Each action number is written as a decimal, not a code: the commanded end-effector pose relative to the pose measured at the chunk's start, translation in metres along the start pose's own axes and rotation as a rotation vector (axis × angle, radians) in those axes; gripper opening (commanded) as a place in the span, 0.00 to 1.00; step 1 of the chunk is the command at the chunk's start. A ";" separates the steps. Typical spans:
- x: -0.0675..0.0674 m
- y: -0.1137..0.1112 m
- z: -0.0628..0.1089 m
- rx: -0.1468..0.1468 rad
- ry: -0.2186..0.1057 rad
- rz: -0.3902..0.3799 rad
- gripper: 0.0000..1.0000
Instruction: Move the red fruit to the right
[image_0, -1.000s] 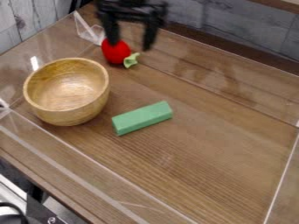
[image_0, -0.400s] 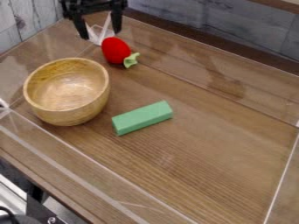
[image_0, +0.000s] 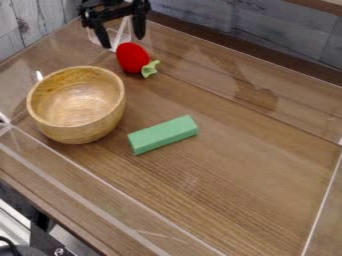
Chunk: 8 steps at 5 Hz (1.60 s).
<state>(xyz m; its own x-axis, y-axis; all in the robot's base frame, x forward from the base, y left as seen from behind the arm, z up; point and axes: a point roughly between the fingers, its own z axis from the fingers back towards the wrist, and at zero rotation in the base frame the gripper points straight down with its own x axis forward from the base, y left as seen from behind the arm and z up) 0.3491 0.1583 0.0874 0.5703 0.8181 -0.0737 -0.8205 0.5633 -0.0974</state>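
Near the tray's back-left corner: gripper (image_0: 118, 31), fingers spread, empty, just beside red fruit (image_0: 131, 56). Wooden bowl (image_0: 76, 103) and green block (image_0: 163, 134) lie nearer the front, apart from both.

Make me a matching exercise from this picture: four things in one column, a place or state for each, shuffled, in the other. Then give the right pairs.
Things:
1. red fruit
2. wooden bowl
3. green block
4. pincer

Places or states:
A. lies flat near the middle of the table
B. open, at the far edge, up and left of the fruit
C. empty, at the left
D. rests on the table beyond the bowl, leafy cap pointing right

Pairs: 1-D, 2-C, 3-A, 4-B
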 end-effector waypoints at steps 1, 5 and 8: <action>0.007 -0.016 0.024 -0.049 -0.053 0.038 1.00; 0.013 -0.024 0.008 -0.074 -0.046 0.028 1.00; 0.021 -0.003 0.005 -0.103 -0.042 0.046 1.00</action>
<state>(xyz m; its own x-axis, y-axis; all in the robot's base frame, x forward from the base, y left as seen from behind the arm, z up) 0.3601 0.1673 0.0670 0.5312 0.8417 -0.0969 -0.8427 0.5130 -0.1635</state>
